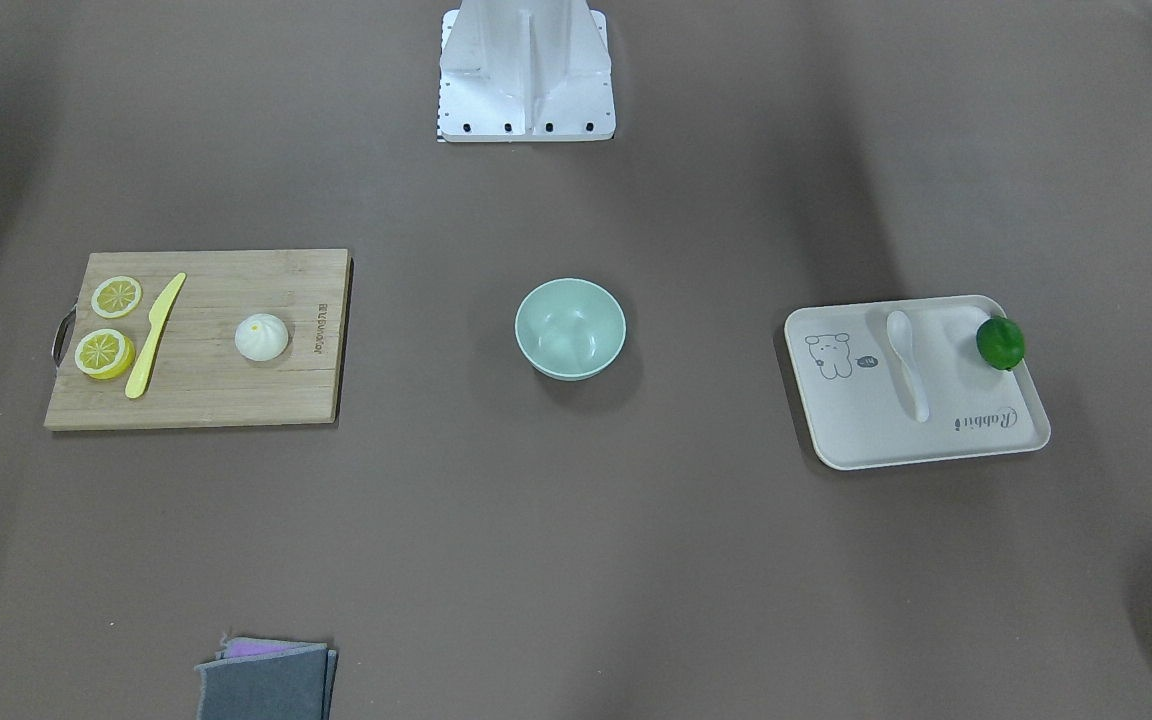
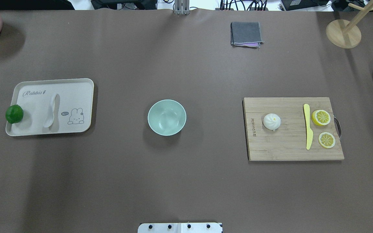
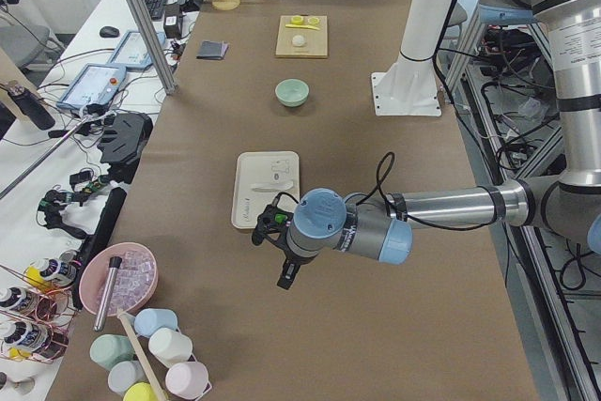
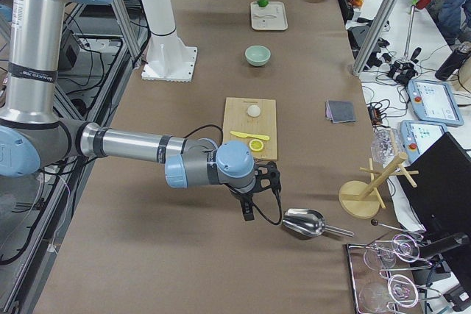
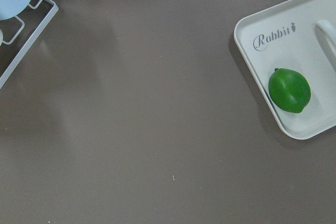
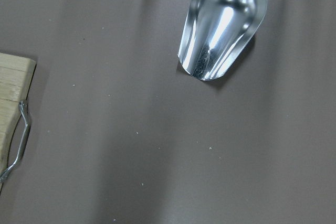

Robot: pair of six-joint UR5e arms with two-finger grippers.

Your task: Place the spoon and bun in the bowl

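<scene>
The left hand (image 3: 278, 249) hangs beyond the cream tray (image 2: 76, 85), its opening not readable. It should pinch the white spoon (image 2: 51, 111) lying there across its short curved handle. The mint bowl (image 2: 166, 117) stands empty at centre. The pleated white bun (image 2: 272, 121) sits on the board (image 2: 280, 149). The right hand (image 4: 256, 193), likewise unreadable, hovers beyond.
</scene>
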